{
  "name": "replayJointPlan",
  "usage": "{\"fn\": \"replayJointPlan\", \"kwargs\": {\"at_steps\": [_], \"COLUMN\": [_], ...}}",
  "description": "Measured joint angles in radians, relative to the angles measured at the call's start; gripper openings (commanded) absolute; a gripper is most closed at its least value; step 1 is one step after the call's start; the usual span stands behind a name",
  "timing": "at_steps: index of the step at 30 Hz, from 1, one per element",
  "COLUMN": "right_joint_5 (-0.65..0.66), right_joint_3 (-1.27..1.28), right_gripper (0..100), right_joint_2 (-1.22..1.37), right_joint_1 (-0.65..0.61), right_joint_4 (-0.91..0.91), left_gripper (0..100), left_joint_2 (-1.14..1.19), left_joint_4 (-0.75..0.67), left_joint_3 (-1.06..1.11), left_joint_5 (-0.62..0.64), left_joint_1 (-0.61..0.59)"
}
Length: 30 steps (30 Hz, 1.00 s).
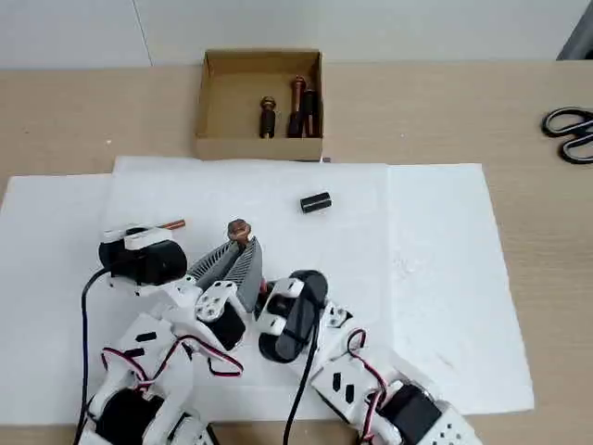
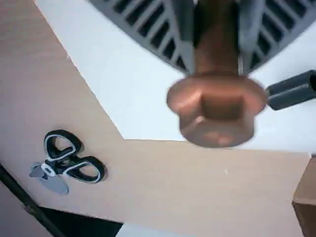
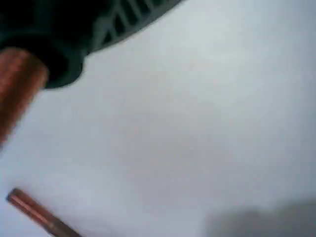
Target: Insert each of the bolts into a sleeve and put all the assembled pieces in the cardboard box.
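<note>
One copper hex-head bolt [image 2: 215, 111] clamped by shaft in left end effector [image 1: 239, 247], over white paper [image 1: 445, 241], probably held so for mating; black cylindrical sleeve [image 1: 316, 202] lies apart, near brown cardboard box [image 1: 259, 146].

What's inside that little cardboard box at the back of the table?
In the cardboard box lie copper bolts in dark sleeves: one sleeved bolt mid-floor, a cluster by the right wall, count unclear. Its near wall hides the floor strip just behind it.

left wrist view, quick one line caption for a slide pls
Left gripper gripping a copper bolt, hex head toward the camera, above white paper; scissors lie on the wooden table.
</note>
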Motion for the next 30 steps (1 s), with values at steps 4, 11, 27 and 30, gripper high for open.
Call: {"fn": "replayJointPlan", "kwargs": {"at_steps": [4,11,27,30], "right_joint_5": [0.0,0.0,0.0,0.0], "right_joint_3": [0.0,0.0,0.0,0.0], "right_gripper": [0.2,0.2,0.2,0.2], "right_joint_2": [0.0,0.0,0.0,0.0], "right_joint_1": [-0.002,-0.002,0.066,0.066], "right_joint_4": [0.0,-0.006,-0.008,-0.008], "left_gripper": [1,1,1,1], "left_joint_2": [0.0,0.0,0.0,0.0], "left_joint_4": [0.0,0.002,0.209,0.212], "left_joint_3": [0.02,0.02,-0.015,-0.015], "left_joint_5": [0.0,0.0,0.0,0.0], "left_joint_1": [0.0,0.0,0.103,0.103]}}
